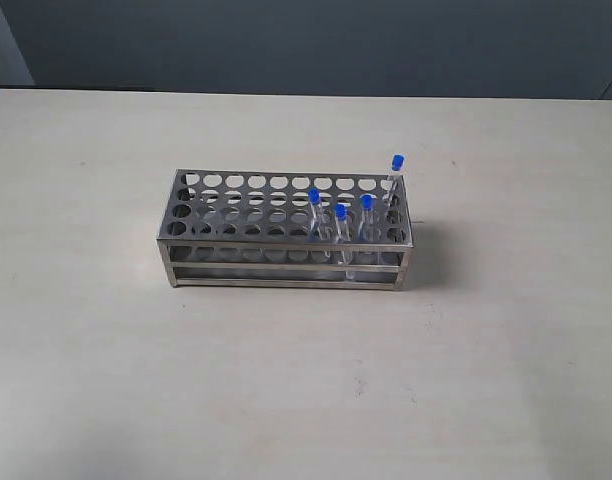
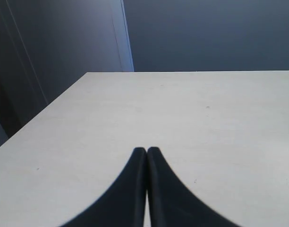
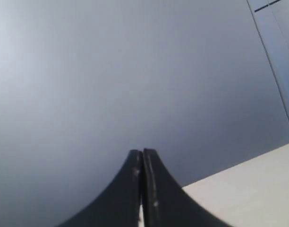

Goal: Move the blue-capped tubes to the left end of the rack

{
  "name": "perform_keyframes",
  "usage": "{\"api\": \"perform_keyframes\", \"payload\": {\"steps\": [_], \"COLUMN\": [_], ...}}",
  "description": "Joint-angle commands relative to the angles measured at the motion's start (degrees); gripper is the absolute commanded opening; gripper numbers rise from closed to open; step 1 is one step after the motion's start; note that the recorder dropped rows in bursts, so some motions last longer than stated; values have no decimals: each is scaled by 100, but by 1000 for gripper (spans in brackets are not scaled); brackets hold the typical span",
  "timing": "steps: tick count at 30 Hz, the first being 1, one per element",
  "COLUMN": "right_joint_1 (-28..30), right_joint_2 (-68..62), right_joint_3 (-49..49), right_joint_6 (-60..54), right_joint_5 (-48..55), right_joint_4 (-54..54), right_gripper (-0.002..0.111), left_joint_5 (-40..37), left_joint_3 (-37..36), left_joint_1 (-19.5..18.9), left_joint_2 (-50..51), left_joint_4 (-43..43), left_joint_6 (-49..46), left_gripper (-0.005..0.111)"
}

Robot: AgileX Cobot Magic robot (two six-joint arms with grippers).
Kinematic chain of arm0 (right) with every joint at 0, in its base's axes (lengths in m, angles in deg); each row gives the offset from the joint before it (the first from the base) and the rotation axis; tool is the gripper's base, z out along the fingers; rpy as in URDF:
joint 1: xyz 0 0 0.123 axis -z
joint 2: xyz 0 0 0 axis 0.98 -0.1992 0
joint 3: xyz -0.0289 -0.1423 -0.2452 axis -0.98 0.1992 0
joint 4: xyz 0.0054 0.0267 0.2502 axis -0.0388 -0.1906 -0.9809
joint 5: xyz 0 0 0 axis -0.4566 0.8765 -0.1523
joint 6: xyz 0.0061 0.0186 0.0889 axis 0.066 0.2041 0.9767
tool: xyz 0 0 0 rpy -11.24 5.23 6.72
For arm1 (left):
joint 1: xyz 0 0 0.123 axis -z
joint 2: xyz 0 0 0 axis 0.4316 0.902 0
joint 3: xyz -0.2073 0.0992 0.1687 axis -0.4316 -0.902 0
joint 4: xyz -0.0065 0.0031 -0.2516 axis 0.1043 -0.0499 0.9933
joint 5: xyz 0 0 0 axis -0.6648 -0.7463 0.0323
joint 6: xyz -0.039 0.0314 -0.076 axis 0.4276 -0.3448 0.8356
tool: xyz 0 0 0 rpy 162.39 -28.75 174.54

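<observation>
The steel rack (image 1: pixel 286 262) stands in the middle of the table in the exterior view. Several blue-capped tubes sit in holes at its right end: one at the far right corner (image 1: pixel 396 165), one nearer the front (image 1: pixel 367 206), one at the front (image 1: pixel 340 217) and one to its left (image 1: pixel 314 198). Neither arm shows in the exterior view. My left gripper (image 2: pixel 147 150) is shut with nothing in it, over bare tabletop. My right gripper (image 3: pixel 142 152) is shut and empty, pointing at a grey wall. The rack is out of both wrist views.
A pale table (image 1: pixel 106 350) carries the rack. A dark grey wall (image 1: pixel 306 40) runs behind its far edge. In the left wrist view the table's corner and a pale vertical strip (image 2: pixel 125 38) show. A stretch of the table's edge (image 3: pixel 258 194) shows in the right wrist view.
</observation>
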Motion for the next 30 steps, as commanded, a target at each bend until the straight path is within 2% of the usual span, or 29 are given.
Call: {"api": "perform_keyframes", "payload": {"steps": [1,4,7,11,16,19,22,24,27,28,30], "right_joint_1": [-59,-164,-252,-252,-297,-509,-888,-1104,-1386,-1450,-1480], "right_joint_2": [37,37,-381,-1988,-4418,-5714,-6893,-7355,-8288,-8653,-9017], "right_joint_3": [11,-117,-717,-1880,-3523,-4419,-5014,-5105,-4909,-4749,-4577], "right_joint_6": [180,797,1638,2498,3058,2975,2099,1293,-259,-524,-536], "right_joint_5": [-646,-1429,-1811,-1903,-2589,-2507,-1969,-1769,-2142,-2606,-2954], "right_joint_4": [-15,824,2521,4052,5292,5386,5063,4519,2730,2287,2211], "right_gripper": [0,0,0,0,-1,-1,-1,-1,-1,-1,-1], "left_joint_5": [67,67,67,67,67,67,67,67,67,67,67], "left_joint_3": [-29,-29,-29,-29,-29,-29,-29,-29,-29,-29,-29], "left_joint_1": [-6,-6,-6,-6,-6,-6,-6,-6,-6,-6,-6], "left_joint_2": [-21,-21,-21,-21,-21,-21,-21,-21,-21,-21,-21], "left_joint_4": [-4,-4,-4,-4,-4,-4,-4,-4,-4,-4,-4], "left_joint_6": [21,21,21,21,21,21,21,21,21,21,21], "left_gripper": [0,0,0,0,0,0,0,0,0,0,0]}}
